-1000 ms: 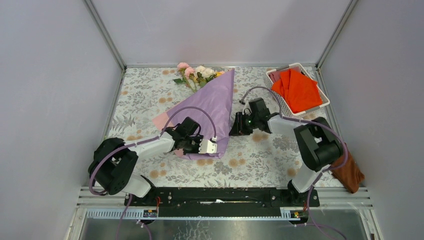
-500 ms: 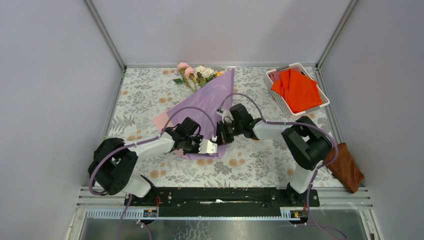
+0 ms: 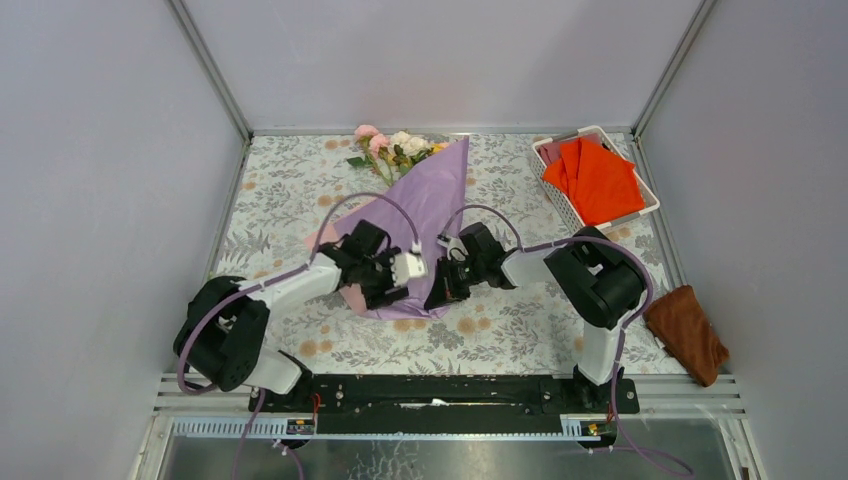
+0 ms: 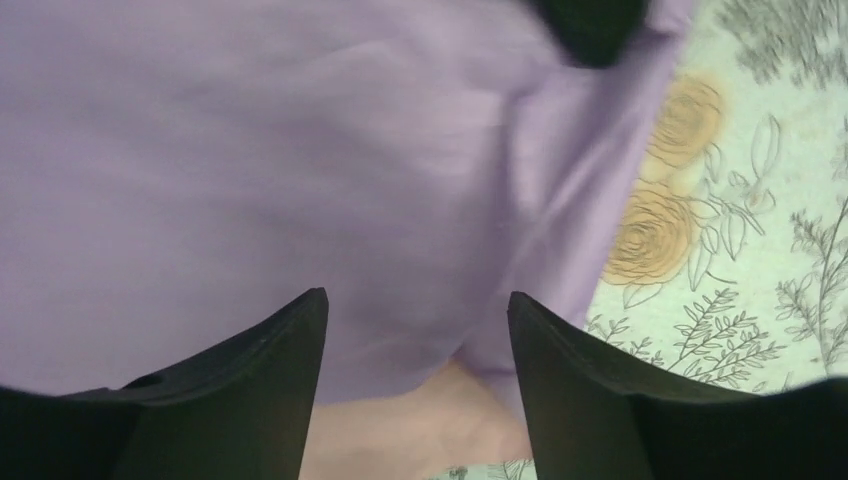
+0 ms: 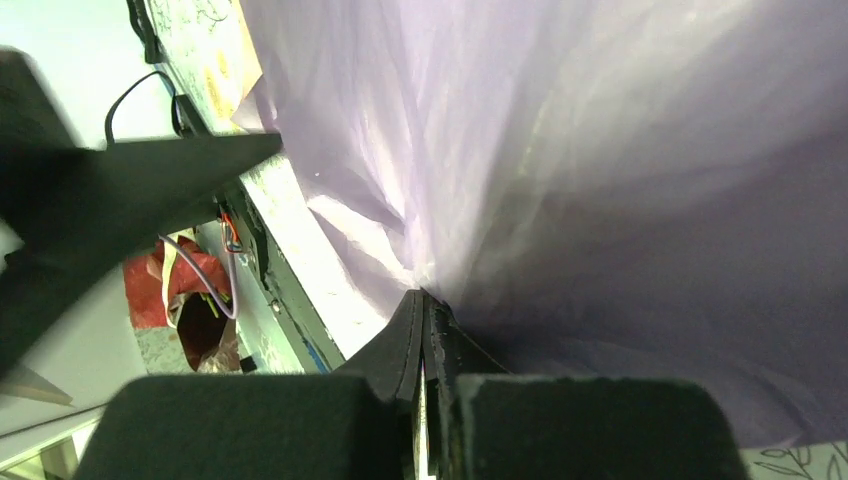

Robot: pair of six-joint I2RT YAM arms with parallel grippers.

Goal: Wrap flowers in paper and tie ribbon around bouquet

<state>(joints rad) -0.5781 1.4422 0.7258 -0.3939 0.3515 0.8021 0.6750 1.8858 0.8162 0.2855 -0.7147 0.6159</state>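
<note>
Right gripper (image 5: 422,310) is closed, seemingly pinching the right edge of the paper (image 3: 425,200). Left gripper (image 4: 415,330) gapes over the paper's near end and holds nothing. The cone's long axis runs away from both grippers to the flowers (image 3: 395,145) at the table's (image 3: 290,190) far edge.
</note>
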